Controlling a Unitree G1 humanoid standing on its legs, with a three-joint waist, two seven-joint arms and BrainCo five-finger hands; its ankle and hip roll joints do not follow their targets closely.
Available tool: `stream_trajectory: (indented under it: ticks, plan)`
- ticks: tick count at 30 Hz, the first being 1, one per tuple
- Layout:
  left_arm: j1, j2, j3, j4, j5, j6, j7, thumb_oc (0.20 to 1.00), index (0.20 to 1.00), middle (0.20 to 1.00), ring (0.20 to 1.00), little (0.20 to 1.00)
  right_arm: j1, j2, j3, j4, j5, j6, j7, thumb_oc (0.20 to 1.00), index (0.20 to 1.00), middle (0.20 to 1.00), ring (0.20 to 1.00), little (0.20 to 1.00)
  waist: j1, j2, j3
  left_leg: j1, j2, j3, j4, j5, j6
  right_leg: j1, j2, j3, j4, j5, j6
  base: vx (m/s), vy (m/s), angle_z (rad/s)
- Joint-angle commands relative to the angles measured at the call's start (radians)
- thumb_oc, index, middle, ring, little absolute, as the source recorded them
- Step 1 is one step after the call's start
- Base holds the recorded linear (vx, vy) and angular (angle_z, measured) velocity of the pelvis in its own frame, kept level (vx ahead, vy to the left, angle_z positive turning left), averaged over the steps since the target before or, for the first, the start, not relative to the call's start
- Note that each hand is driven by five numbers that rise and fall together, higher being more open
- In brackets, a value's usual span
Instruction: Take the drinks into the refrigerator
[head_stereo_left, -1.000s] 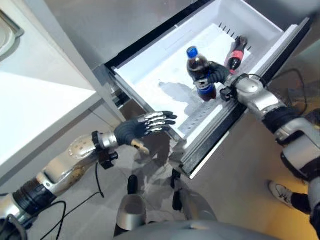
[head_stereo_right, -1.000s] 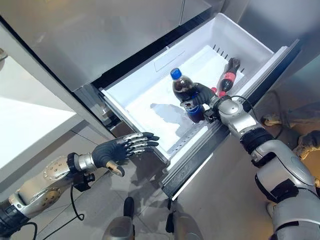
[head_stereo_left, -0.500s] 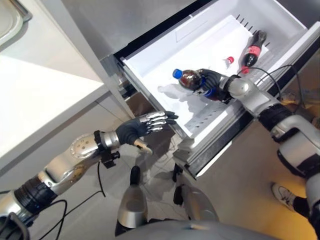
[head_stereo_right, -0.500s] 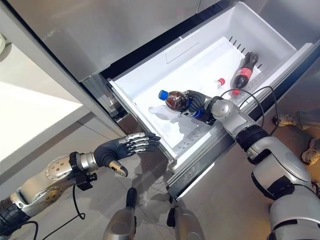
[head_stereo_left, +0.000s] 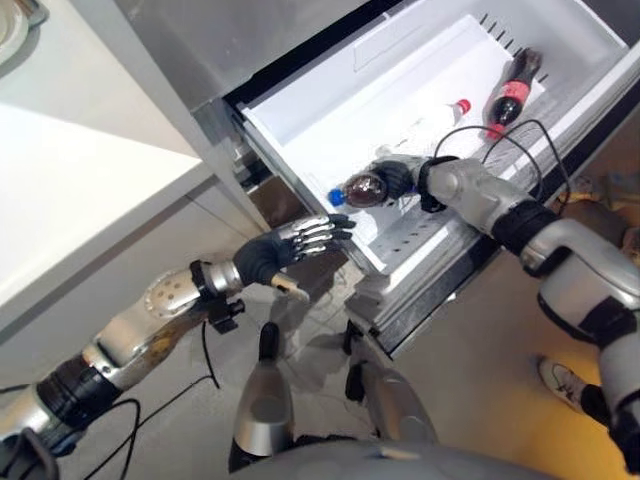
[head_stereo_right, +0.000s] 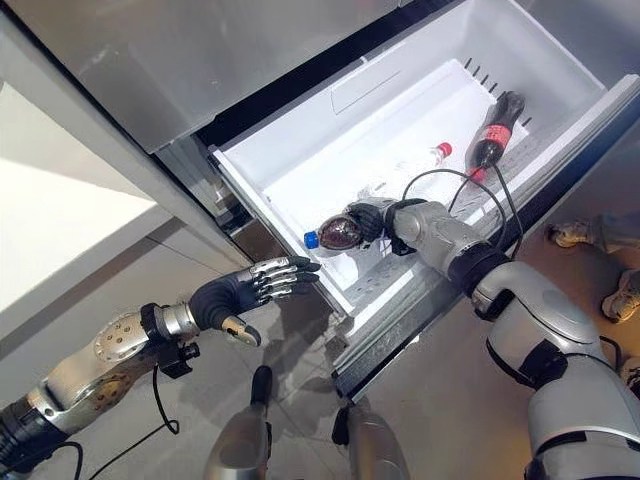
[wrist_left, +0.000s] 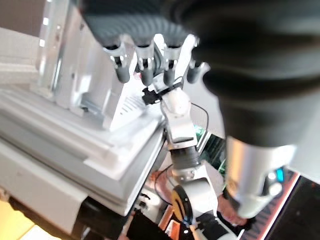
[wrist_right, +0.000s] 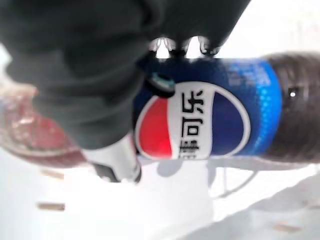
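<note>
Three bottles (head_stereo_right: 338, 231) (head_stereo_right: 494, 133) (head_stereo_right: 415, 166) (all lying flat); one drawer (head_stereo_right: 300, 130).

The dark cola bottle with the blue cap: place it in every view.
Left eye view: the dark cola bottle with the blue cap lies on its side in the white pulled-out drawer, held by the right hand.
Right eye view: same, near the drawer's front.
Left wrist view: I cannot make it out.
Right wrist view: its blue label, close up.
Shared landmark: the drawer.

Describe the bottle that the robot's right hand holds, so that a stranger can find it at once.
Look in the open white drawer of the refrigerator. Near its front wall the right hand grips a dark cola bottle lying on its side. It has a blue cap and blue label, whereas the two other bottles further back, a clear one and a dark one, have red caps.
</note>
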Motion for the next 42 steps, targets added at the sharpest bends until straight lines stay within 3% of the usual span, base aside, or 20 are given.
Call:
stream_trajectory:
  ticks: [1,9,10,11,12,25,32,35,38,39,40,42]
  plan:
    - [0.016,-0.009,0.043,-0.099,0.033,-0.05,0.004,1.0,1.0,1.0,1.0,1.0,-0.019,0.052,0.07,0.013,-0.088,-0.076,0.004,0.2,0.2,0.2,0.2,0.2,0.022,0.05,0.058,-0.084,-0.007,-0.092,-0.051,0.1,0.04,0.017,-0.036,-0.043,0.169,-0.128,0.097,0.0,0.0,0.0]
    - [-0.02,-0.035,0.013,-0.089,0.02,-0.045,-0.002,1.0,1.0,1.0,1.0,1.0,0.025,0.134,0.076,0.185,-0.198,-0.077,-0.021,0.2,0.2,0.2,0.2,0.2,0.039,0.059,0.055,-0.088,-0.01,-0.109,-0.051,0.1,0.044,0.022,-0.041,-0.05,0.16,-0.125,0.096,-0.01,-0.006,0.04]
    - [-0.022,-0.038,0.01,-0.089,0.019,-0.044,-0.004,1.0,1.0,1.0,1.0,1.0,0.026,0.14,0.078,0.205,-0.208,-0.075,-0.024,0.256,0.256,0.256,0.256,0.256,0.042,0.06,0.055,-0.088,-0.011,-0.11,-0.051,0.1,0.044,0.022,-0.042,-0.052,0.16,-0.125,0.096,-0.02,-0.007,0.04]
    - [-0.03,-0.042,0.006,-0.089,0.017,-0.043,-0.006,1.0,1.0,1.0,1.0,1.0,0.026,0.148,0.077,0.227,-0.214,-0.074,-0.027,0.542,0.542,0.542,0.542,0.542,0.044,0.061,0.055,-0.088,-0.011,-0.113,-0.051,0.1,0.044,0.023,-0.044,-0.053,0.16,-0.125,0.096,-0.01,-0.006,0.06]
    - [-0.033,-0.045,0.004,-0.087,0.014,-0.042,-0.008,1.0,1.0,1.0,1.0,1.0,0.028,0.153,0.074,0.243,-0.215,-0.073,-0.025,1.0,1.0,1.0,1.0,1.0,0.046,0.062,0.056,-0.088,-0.011,-0.114,-0.051,0.1,0.044,0.024,-0.045,-0.054,0.16,-0.124,0.095,-0.01,-0.005,0.06]
    - [-0.098,-0.077,-0.054,-0.058,-0.003,-0.031,-0.054,1.0,1.0,1.0,1.0,1.0,0.058,0.186,0.044,0.459,-0.291,-0.057,-0.07,1.0,1.0,1.0,1.0,1.0,0.081,0.093,0.027,-0.072,-0.02,-0.128,-0.051,0.094,0.049,0.047,-0.058,-0.07,0.164,-0.134,0.094,0.0,0.005,0.06]
    - [-0.104,-0.076,-0.05,-0.037,-0.005,-0.024,-0.067,1.0,1.0,1.0,1.0,1.0,0.024,0.127,0.048,0.35,-0.257,-0.072,-0.071,1.0,1.0,1.0,1.0,1.0,0.071,0.067,-0.006,-0.042,-0.021,-0.12,-0.051,0.079,0.053,0.066,-0.059,-0.062,0.168,-0.139,0.094,0.01,0.015,0.06]
    - [-0.088,-0.041,-0.029,-0.045,0.001,-0.023,-0.067,1.0,1.0,1.0,1.0,1.0,-0.02,0.031,0.054,0.198,-0.185,-0.081,-0.054,1.0,1.0,1.0,1.0,1.0,0.059,0.043,-0.024,-0.026,-0.019,-0.113,-0.051,0.071,0.053,0.077,-0.059,-0.058,0.168,-0.14,0.096,0.01,0.01,-0.04]
    - [-0.037,0.014,0.019,-0.064,0.007,-0.024,-0.073,1.0,1.0,1.0,1.0,1.0,0.0,-0.2,0.039,-0.056,-0.09,-0.1,-0.031,1.0,1.0,1.0,1.0,1.0,0.032,0.013,-0.04,-0.009,-0.019,-0.103,-0.05,0.061,0.053,0.091,-0.058,-0.052,0.166,-0.142,0.101,0.03,0.017,-0.07]
    - [-0.007,0.042,0.044,-0.068,0.008,-0.025,-0.074,1.0,1.0,1.0,1.0,1.0,-0.013,-0.318,0.04,-0.15,-0.056,-0.116,-0.029,1.0,1.0,1.0,1.0,1.0,0.018,-0.004,-0.056,0.001,-0.02,-0.097,-0.05,0.055,0.055,0.101,-0.058,-0.051,0.163,-0.143,0.103,0.03,0.02,-0.05]
    - [-0.006,0.042,0.045,-0.069,0.008,-0.025,-0.074,1.0,1.0,1.0,1.0,1.0,-0.013,-0.323,0.039,-0.156,-0.055,-0.114,-0.027,1.0,1.0,1.0,1.0,1.0,0.018,-0.003,-0.055,0.002,-0.02,-0.097,-0.049,0.055,0.055,0.102,-0.058,-0.051,0.163,-0.143,0.103,0.04,0.016,-0.09]
    - [0.02,0.077,0.065,-0.071,-0.003,-0.026,-0.079,1.0,1.0,1.0,1.0,1.0,-0.008,-0.462,0.03,-0.245,0.006,-0.14,-0.036,1.0,1.0,1.0,1.0,1.0,0.0,-0.024,-0.078,0.017,-0.022,-0.092,-0.049,0.048,0.056,0.119,-0.055,-0.046,0.157,-0.143,0.105,0.05,0.001,-0.12]
